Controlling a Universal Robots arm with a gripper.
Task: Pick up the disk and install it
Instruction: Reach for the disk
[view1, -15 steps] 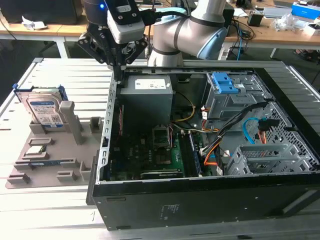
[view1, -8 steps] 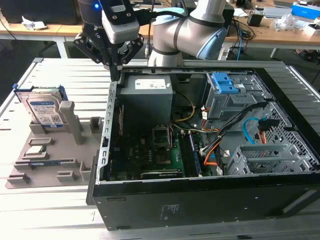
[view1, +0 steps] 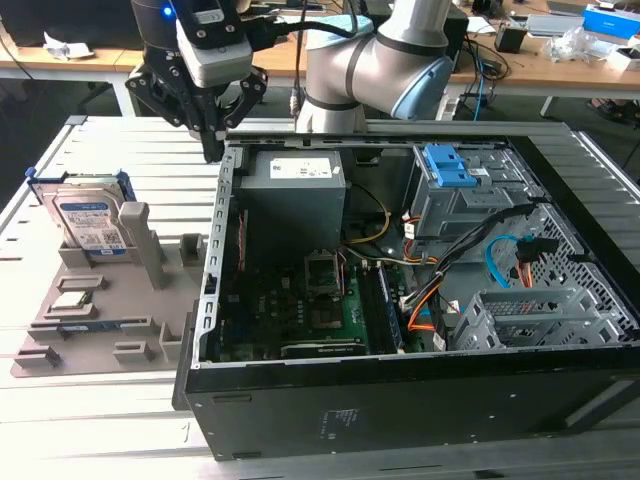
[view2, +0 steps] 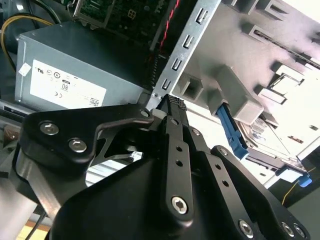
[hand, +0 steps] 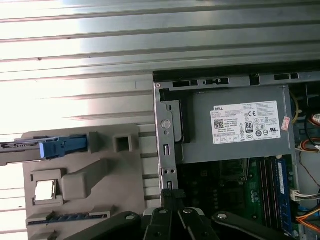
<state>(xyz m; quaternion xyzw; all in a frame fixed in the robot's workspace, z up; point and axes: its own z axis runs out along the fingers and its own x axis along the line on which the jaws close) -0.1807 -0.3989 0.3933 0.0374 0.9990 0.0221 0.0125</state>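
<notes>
Gripper upper left, above open computer case corner, disk at left, propped in grey holder, apart from gripper

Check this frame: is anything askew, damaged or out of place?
Nothing stands out. The disk stands propped in its grey holder, the open computer case lies flat, and the gripper, shut and empty, hangs by a corner of the case.

Bright light hits the ribbed metal table, and in the first wrist view it shines so hard that part looks plain white. In the exterior view, the inside of the computer case is darker and shadowy.
</notes>
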